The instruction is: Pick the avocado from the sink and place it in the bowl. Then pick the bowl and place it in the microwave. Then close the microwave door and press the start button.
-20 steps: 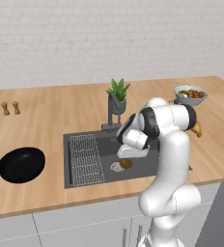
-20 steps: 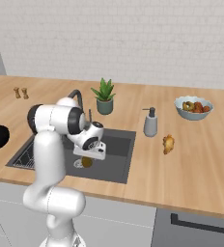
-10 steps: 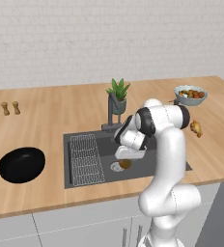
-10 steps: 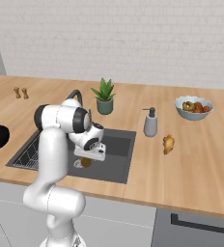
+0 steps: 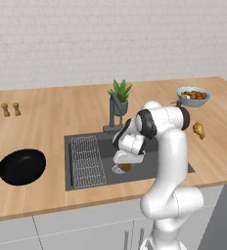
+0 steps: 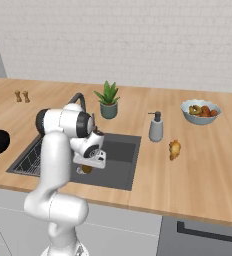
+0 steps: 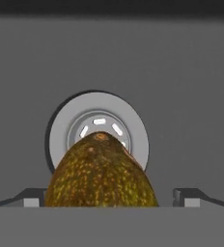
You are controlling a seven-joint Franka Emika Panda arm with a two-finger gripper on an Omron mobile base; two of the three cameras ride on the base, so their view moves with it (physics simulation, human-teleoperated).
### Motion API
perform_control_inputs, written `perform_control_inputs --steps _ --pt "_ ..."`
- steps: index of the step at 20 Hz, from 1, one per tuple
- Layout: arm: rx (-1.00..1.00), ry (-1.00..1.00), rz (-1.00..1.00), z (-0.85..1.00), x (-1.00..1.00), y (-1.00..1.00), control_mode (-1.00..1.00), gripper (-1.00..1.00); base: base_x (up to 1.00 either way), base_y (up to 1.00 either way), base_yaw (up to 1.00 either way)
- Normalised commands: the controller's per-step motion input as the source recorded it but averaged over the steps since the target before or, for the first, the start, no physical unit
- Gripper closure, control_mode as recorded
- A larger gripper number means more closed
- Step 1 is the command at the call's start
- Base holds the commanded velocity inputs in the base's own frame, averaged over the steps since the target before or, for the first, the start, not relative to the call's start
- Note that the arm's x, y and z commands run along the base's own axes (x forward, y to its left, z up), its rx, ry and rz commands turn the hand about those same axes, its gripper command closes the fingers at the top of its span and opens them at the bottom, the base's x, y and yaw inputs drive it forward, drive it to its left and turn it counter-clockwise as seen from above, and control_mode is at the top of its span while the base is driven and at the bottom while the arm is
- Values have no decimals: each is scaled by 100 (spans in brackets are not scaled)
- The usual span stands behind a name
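- Two dark fingertips [image 7: 31, 197] stand spread wide at the bottom of the hand view, one at 8 o'clock and one at 4 o'clock of the avocado [image 7: 101, 174]; the gripper [image 7: 109, 198] is fully open with the fruit between its jaws, and only the left tip appears to touch the skin.
- First step of the task is in hand, by my reading: the pick of the avocado from the sink [image 5: 149, 168]; nothing is grasped yet.
- Next move, as I judge it: close the jaws squarely on the fruit's flanks, perhaps after easing a little lower so the pads meet its widest part; then lift straight out of the basin; the rounded skin could squirt out of an off-centre pinch.
- Avocado's long axis runs from 6 to 12 o'clock in the hand view; its narrow stem end points to 12, toward the round silver drain [image 7: 133, 135], which it partly covers; the broad end is nearest the camera.
- From the base cameras the fruit [image 5: 125, 167] lies on the basin floor right under the hand, at about 3 o'clock of the wire rack [image 5: 87, 161].
- Farther out, the black bowl [image 5: 21, 166] waits on the wooden counter [image 5: 61, 112] at 9 o'clock of the sink, well apart from it; the grey faucet [image 5: 113, 110] and a potted plant [image 5: 120, 96] stand at the basin's 12 o'clock.
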Motion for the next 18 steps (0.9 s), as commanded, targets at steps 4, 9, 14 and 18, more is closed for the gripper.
perform_control_inputs --steps 4,9,14,18 --pt "0 0 0 -32 0 7 -100 100 0 0 0" --pt "0 -5 0 -5 -15 1 -100 100 0 0 0" --pt "0 -8 0 72 -86 -11 -100 100 0 0 0" --pt "0 0 0 100 -81 -36 -100 100 0 0 0"
